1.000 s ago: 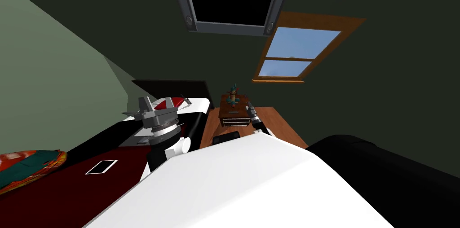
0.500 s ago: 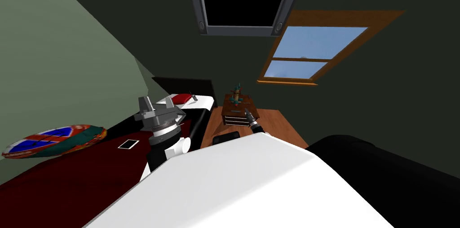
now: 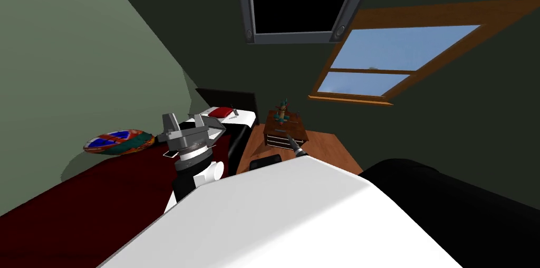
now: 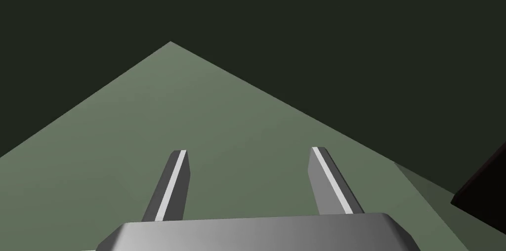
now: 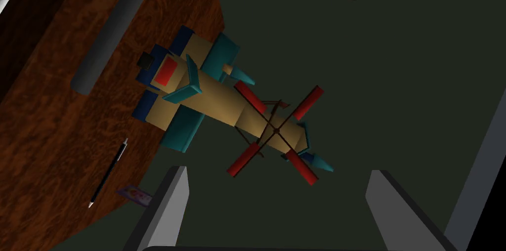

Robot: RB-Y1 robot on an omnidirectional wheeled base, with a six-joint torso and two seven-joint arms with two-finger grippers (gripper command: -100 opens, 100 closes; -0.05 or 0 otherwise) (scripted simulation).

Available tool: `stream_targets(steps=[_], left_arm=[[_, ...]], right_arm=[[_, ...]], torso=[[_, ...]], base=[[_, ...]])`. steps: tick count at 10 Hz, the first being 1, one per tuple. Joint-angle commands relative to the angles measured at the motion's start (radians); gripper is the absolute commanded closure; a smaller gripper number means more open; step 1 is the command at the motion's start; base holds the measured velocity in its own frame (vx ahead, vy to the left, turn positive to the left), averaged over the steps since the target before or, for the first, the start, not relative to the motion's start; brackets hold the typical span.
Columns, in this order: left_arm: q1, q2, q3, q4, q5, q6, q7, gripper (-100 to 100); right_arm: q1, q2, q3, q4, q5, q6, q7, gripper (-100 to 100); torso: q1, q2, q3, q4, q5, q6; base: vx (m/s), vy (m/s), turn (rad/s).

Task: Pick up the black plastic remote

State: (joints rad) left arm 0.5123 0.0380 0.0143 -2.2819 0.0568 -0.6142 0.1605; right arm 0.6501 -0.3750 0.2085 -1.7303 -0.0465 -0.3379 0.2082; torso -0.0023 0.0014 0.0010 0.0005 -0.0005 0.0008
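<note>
Looking down from the head, the remote is too small to make out on the wooden worktop (image 3: 285, 132) at about 12 o'clock, where the right gripper (image 5: 277, 171) hangs with its fingers spread wide. From that wrist, one dark grey remote (image 5: 109, 35) lies flat on the worktop, untouched, beyond the tail of the one toy plane (image 5: 217, 100); its long axis runs about parallel to the one pen (image 5: 107, 173) and roughly square to the plane's body, and one small card (image 5: 134, 194) sits just beside a finger. Left gripper (image 4: 248, 151), raised at about 10 o'clock over the bed (image 3: 105, 196), is spread too
</note>
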Motion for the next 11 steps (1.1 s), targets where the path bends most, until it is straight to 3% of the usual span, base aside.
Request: stream_targets(steps=[1,4,11], left_arm=[[0.000,0.000,0.000,0.000,0.000,0.000,0.000,0],[0.000,0.000,0.000,0.000,0.000,0.000,0.000,0],[0.000,0.000,0.000,0.000,0.000,0.000,0.000,0]], right_arm=[[0.005,-0.025,0.026,0.050,0.017,0.016,0.027,-100],[0.010,-0.047,0.049,0.125,0.033,0.026,0.048,-100],[0.016,-0.128,0.143,0.312,0.107,0.063,0.134,-100]], torso=[[0.000,0.000,0.000,0.000,0.000,0.000],[0.001,-0.001,0.000,0.000,0.000,-0.001],[0.000,-0.003,-0.002,-0.001,0.000,0.000]], base=[[-0.034,0.020,0.236],[-0.022,0.018,0.203],[0.006,0.020,0.248]])
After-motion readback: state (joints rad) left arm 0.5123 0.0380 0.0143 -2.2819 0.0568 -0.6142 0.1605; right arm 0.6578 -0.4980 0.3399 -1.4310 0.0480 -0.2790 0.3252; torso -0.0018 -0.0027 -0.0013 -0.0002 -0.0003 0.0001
